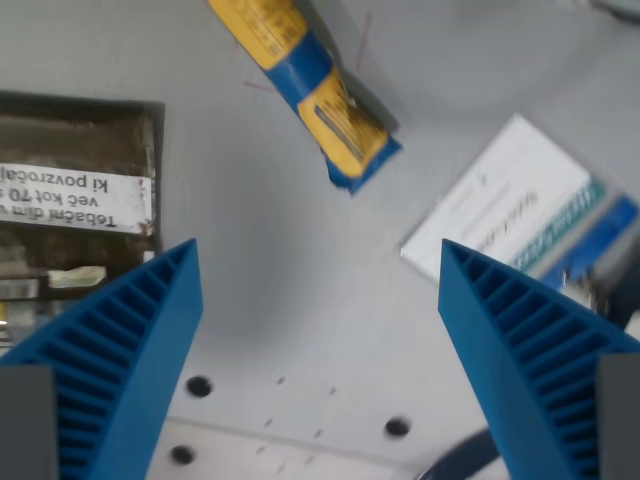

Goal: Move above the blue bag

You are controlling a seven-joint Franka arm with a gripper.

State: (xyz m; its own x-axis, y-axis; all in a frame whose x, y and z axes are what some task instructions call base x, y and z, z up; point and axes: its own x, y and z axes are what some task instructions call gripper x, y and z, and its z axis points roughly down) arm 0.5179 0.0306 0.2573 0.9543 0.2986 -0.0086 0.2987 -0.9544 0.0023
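A grey table (300, 300) fills most of the wrist view, w/ small dark holes seen in its lower part. The gripper (318, 265) is seen next: two blue ribbed fingers (130, 350), one at the wrist view's left and one at the wrist view's right, jaws spread wide apart w/ nothing held betw. them, only bare table in the gap. A dark box (75, 190) is seen at the left edge, w/ a white label printed upside down (text only partly legible). A white packet w/ blue and teal print (520, 205) lies tilted at the wrist view's right, blurred, its lower end hidden behind the right finger. The blue bag (310, 85) (blue and yellow, long and narrow) is found at top centre, lying diagonally, upper end cut off by the top edge, lower end pointing toward the gap. It lies well apart from both fingers, beyond their tips, not betw. them.
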